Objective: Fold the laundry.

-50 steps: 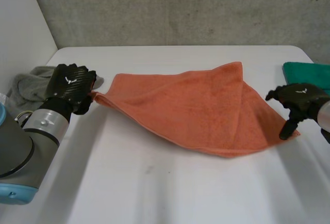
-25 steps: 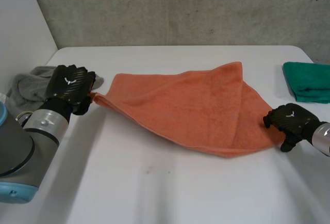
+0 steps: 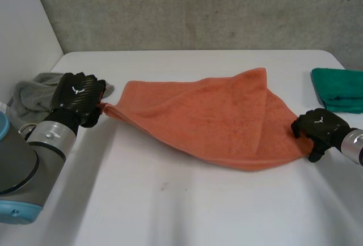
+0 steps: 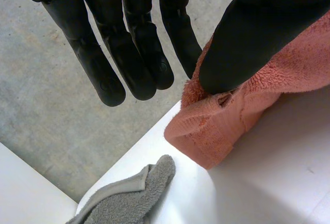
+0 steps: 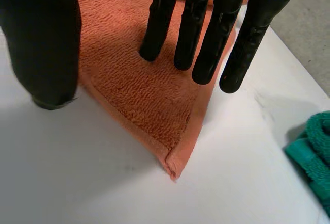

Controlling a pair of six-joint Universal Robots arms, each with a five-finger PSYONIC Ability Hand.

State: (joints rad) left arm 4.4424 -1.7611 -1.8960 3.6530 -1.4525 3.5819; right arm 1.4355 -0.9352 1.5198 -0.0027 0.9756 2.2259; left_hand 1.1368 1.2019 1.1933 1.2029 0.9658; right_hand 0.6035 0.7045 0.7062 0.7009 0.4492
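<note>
Towel (image 3: 215, 121) lies across the table (image 3: 170, 200), soft, limp and light, best taken by its corners. Left hand (image 3: 76, 96) pinches the left corner under its thumb; right hand (image 3: 319, 127) hangs over the right corner, fingers straight, holding nothing. Long axis runs hand to hand

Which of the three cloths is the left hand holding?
The orange towel, its corner pinched by the left hand. The grey cloth and green cloth lie unheld.
</note>
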